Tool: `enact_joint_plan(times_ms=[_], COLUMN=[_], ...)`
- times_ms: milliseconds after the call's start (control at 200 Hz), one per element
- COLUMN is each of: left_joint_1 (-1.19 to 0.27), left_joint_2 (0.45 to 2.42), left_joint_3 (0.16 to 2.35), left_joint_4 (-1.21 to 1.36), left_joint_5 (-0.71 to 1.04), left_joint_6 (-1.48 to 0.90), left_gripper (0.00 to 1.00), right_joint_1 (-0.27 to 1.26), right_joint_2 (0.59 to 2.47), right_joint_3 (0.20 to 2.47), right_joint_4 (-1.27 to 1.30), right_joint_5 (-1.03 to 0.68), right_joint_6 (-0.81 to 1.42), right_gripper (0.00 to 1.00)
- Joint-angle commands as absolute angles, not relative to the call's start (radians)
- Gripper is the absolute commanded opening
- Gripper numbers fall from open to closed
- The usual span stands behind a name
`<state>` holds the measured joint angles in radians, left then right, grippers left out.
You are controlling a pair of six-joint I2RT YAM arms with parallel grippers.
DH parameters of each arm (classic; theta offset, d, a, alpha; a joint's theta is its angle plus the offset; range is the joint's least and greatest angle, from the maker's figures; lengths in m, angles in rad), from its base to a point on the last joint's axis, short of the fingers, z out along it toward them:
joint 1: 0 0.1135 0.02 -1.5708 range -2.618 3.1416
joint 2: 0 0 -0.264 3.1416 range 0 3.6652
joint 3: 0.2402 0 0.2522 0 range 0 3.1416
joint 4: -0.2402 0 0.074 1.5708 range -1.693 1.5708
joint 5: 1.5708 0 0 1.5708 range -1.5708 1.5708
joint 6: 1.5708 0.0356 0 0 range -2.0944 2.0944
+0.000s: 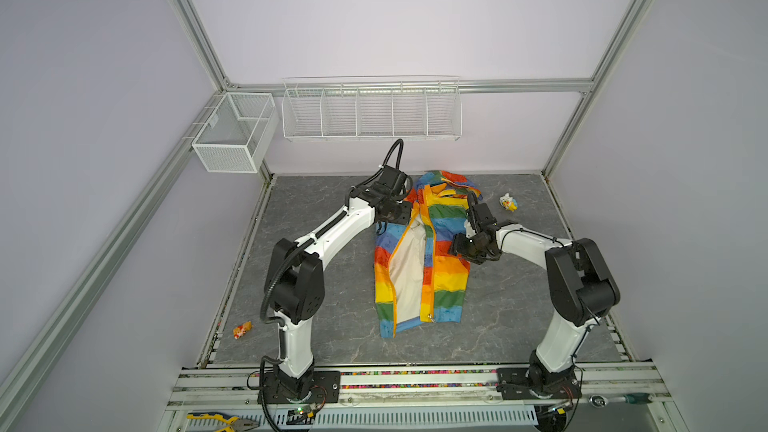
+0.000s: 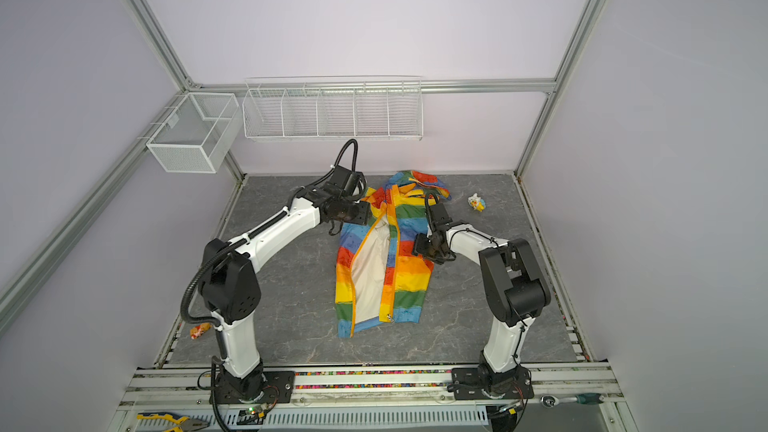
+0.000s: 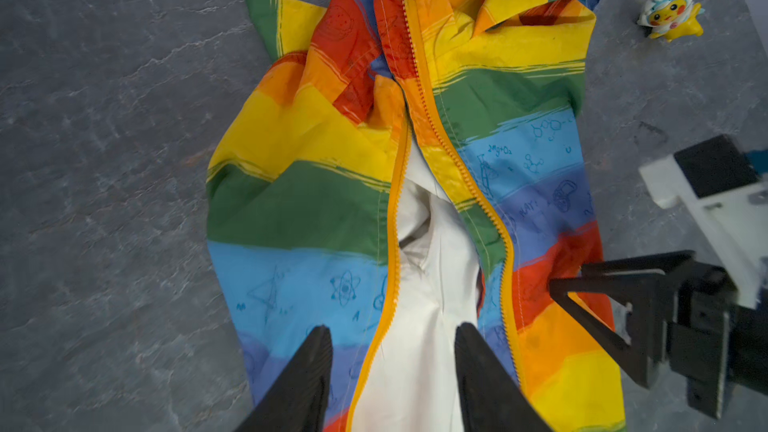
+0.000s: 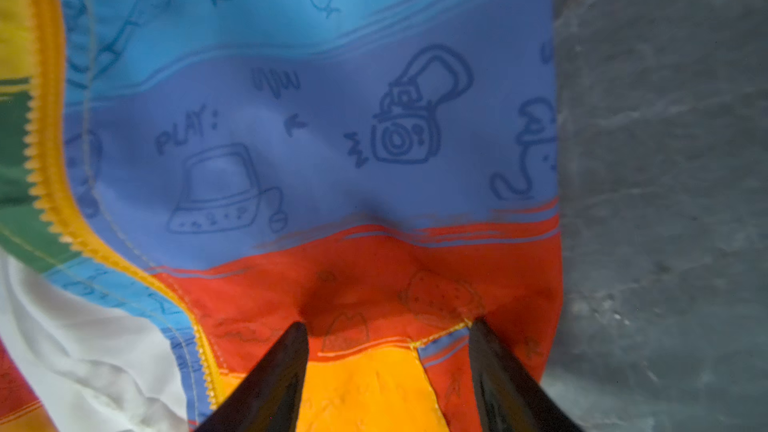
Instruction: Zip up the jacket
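The jacket lies unzipped on the table, slider at hem. left gripper gapes empty over lining; right gripper spread, tips on red stripe — closing could bunch thin fabric, skewing the teeth.

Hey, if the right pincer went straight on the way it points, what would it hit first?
The jacket: the open right pincer aims at its red stripe, very close, perhaps touching; depth is unclear.

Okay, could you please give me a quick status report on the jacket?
Left gripper open above lining; right gripper open at red stripe. Jacket lying unzipped, slider at bottom. Nothing in the way.
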<state>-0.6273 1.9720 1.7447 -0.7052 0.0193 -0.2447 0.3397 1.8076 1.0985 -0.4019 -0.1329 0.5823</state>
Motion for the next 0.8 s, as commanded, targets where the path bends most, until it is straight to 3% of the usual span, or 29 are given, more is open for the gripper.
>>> enact_joint_plan(times_ms=[0,290,795], left_joint_1=[-0.641,-0.692,-0.695], left_joint_2=[2.064,2.259,2.422], left_joint_3=[1.840,1.999,2.159], left_joint_4=[-0.718,-0.726,-0.778], left_joint_5=[-0.012,-0.061,-0.158], left_joint_6=[-0.192,-0.115,-0.112], left_gripper=[0.48,0.47,0.43], right_joint_1=[0.321,0.321,0.320], right_joint_2=[1.802,1.793,1.787], right_joint_3=[1.047,1.063,1.072], right_joint_4=[-0.488,-0.497,-0.499], right_joint_5=[-0.090,-0.120,-0.133], right_joint_6=[0.554,0.544,0.544], right_gripper=[0.65,0.67,0.68])
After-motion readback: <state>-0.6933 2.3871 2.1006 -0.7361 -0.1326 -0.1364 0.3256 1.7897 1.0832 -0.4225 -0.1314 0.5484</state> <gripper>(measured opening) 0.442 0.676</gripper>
